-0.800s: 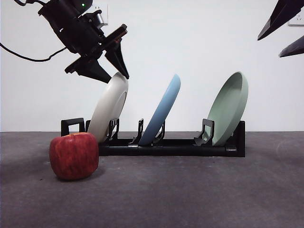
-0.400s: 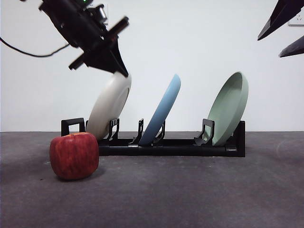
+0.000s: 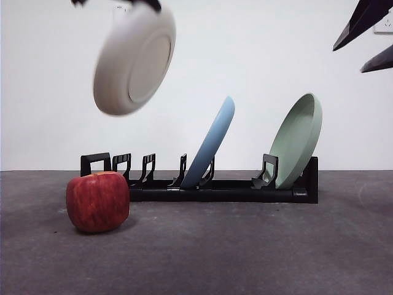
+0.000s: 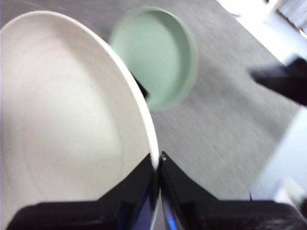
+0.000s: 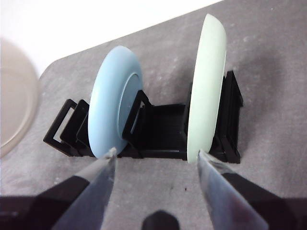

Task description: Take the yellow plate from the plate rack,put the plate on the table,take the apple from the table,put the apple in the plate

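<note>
The yellow plate (image 3: 134,59), cream and round, hangs tilted in the air high above the left end of the plate rack (image 3: 202,184), clear of its slots. My left gripper (image 4: 158,163) is shut on the plate's rim (image 4: 72,120); in the front view only its black tip (image 3: 150,3) shows at the top edge. The apple (image 3: 97,201) stands on the table (image 3: 245,246) in front of the rack's left end. My right gripper (image 5: 156,160) is open and empty, above and in front of the rack; it shows as black tips (image 3: 365,31) at the top right.
A light blue plate (image 3: 212,144) and a pale green plate (image 3: 298,138) lean in the rack's middle and right slots. In the right wrist view the blue plate (image 5: 112,112) and the green plate (image 5: 206,86) stand between my jaws' lines. A white wall is behind.
My left gripper has lifted the yellow plate up out of the rack's left slot to high above it. The apple and the right arm have not moved.
</note>
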